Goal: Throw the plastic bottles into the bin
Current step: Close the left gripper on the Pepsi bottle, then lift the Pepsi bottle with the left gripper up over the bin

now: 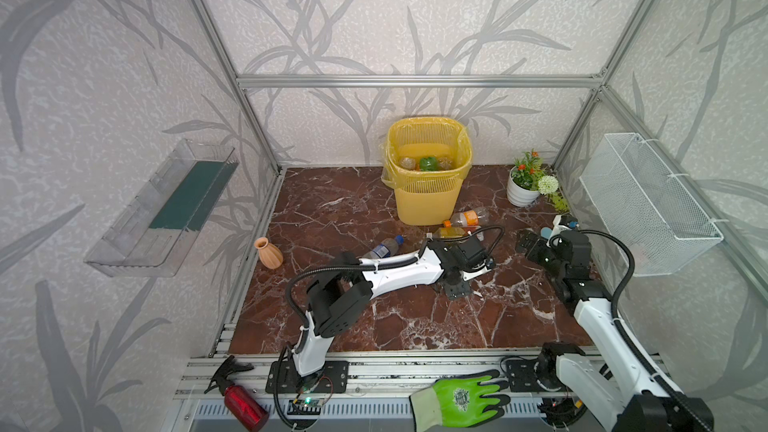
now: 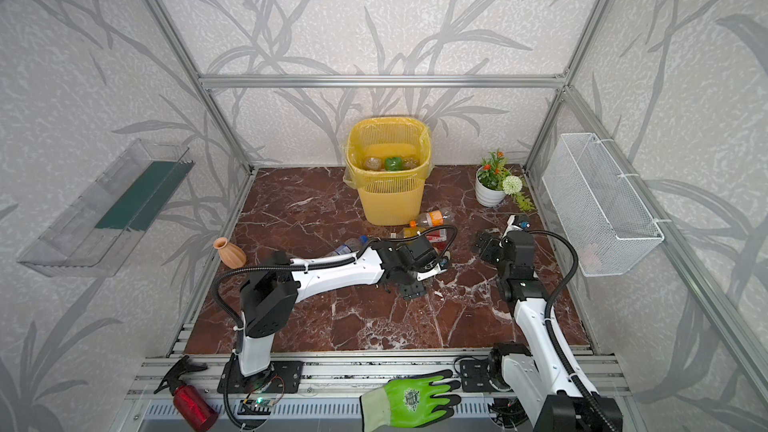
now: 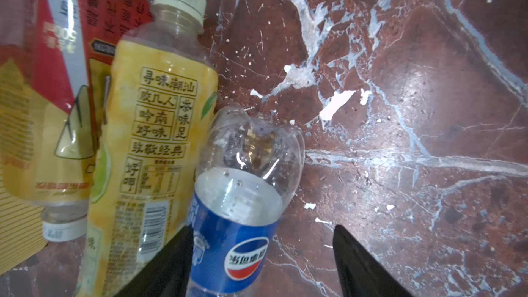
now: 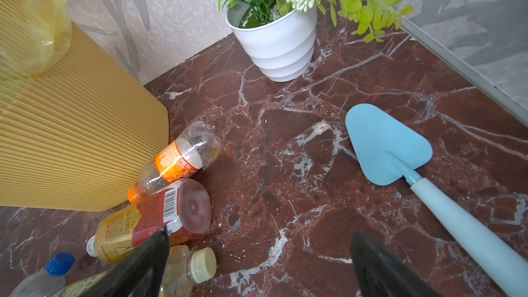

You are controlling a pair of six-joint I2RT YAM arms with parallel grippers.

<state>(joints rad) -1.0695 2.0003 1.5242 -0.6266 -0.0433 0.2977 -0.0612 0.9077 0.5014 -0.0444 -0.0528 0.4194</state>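
- At the far left we see a clear tray (image 1: 137,243) fixed to the wall, and a terracotta vase (image 1: 269,253) upright at the left edge of the marble tabletop (image 1: 332,201).
- Next, a blue-capped bottle (image 1: 382,248) lies on its side just behind the left arm (image 1: 399,272).
- The left gripper (image 3: 263,227) sits low over the marble, its jaws apart around a Pepsi bottle (image 3: 228,252). In the wrist view one finger (image 3: 171,261) is against the label, and we see a gap before the other.
- Just beside that bottle lies a yellow-label bottle (image 3: 154,138) with a cream cap, and beyond it a red-and-yellow-label bottle (image 3: 57,81).
- The bin (image 1: 428,201) stands mid-table at the back wall and holds a few bottles, among them a green bottle (image 1: 428,163).
- An orange-label bottle (image 1: 467,217) lies just beside the bin's base.
- A white flowerpot (image 1: 523,193) stands in the back right corner.
- The right gripper (image 4: 262,234) hangs over bare marble, jaws wide apart and holding nothing. A pale blue spatula (image 4: 388,147) lies near it.
- On the right wall we see a wire-mesh basket (image 1: 648,201).
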